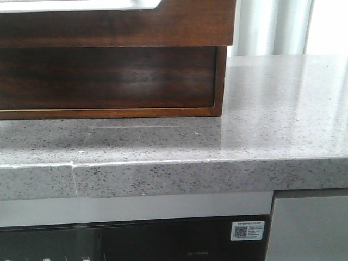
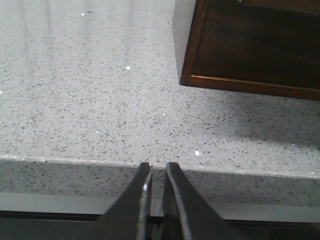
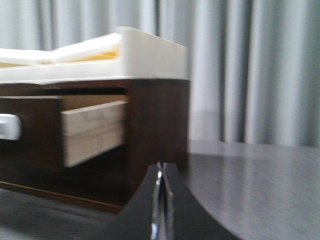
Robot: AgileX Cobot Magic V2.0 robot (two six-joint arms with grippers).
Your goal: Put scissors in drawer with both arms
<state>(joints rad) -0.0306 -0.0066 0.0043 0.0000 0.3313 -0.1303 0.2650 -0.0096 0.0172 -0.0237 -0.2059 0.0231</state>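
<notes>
The scissors do not show in any view. The wooden cabinet (image 1: pixel 220 81) stands at the back left of the counter. Its upper drawer (image 1: pixel 136 27) is pulled out toward me, with a dark glossy front and a white handle across it. In the right wrist view a drawer's pale wooden side (image 3: pixel 92 130) sticks out of the dark cabinet. My left gripper (image 2: pixel 157 167) hangs over the counter's front edge, its fingers nearly together with nothing between them. My right gripper (image 3: pixel 162 167) is shut and empty, near the cabinet's corner. Neither gripper shows in the front view.
The grey speckled counter (image 1: pixel 272 109) runs to the right of the cabinet, with a seam (image 1: pixel 73 168) in its front edge. A recessed dark front (image 1: pixel 109 76) sits under the open drawer. A dark appliance with a sticker (image 1: pixel 247 230) is below. Curtains (image 3: pixel 240 70) hang behind.
</notes>
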